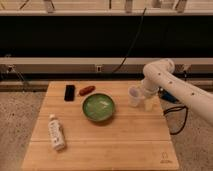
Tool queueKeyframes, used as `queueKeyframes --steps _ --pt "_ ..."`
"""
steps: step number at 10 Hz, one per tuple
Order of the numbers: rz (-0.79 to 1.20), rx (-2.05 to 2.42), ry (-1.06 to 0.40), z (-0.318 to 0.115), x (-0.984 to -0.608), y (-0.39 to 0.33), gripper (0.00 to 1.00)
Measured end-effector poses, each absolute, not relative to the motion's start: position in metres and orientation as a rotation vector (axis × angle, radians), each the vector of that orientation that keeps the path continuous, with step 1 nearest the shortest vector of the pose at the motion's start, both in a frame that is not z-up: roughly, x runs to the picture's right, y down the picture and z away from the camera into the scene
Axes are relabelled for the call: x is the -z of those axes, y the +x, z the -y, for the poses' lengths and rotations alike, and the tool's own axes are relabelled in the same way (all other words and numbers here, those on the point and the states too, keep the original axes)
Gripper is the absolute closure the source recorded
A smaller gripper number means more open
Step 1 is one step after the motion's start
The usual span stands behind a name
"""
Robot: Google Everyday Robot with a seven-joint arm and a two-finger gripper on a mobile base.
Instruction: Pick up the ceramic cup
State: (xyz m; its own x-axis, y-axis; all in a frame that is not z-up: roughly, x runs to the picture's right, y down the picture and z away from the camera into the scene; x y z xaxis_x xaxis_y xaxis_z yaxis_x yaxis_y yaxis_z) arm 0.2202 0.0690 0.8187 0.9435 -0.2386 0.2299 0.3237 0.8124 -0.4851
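Camera view, wooden table (100, 147).
- Gripper (146, 101): low over the table's far right part, on a white arm (175, 85). Jaws spread or pressed together: cannot tell.
- Cup (134, 95): white, upright, just picture-left of the jaws, possibly touching them.
- Bowl (98, 107): green, farther left of the jaws, apart from the cup.
- Red item (86, 90) and phone (69, 92): beyond the bowl, well left of the jaws.
- Bottle (56, 132): lying flat, well apart from the jaws, near left.

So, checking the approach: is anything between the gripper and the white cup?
Nothing visible does. The gripper hangs right beside the cup, and the green bowl lies on the cup's other side.
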Motion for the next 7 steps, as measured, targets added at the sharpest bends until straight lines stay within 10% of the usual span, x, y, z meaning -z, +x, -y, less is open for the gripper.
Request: queueKeyframes --steps 7 --pt "0.182 0.319 -0.575 -0.094 -0.850 0.212 0.20"
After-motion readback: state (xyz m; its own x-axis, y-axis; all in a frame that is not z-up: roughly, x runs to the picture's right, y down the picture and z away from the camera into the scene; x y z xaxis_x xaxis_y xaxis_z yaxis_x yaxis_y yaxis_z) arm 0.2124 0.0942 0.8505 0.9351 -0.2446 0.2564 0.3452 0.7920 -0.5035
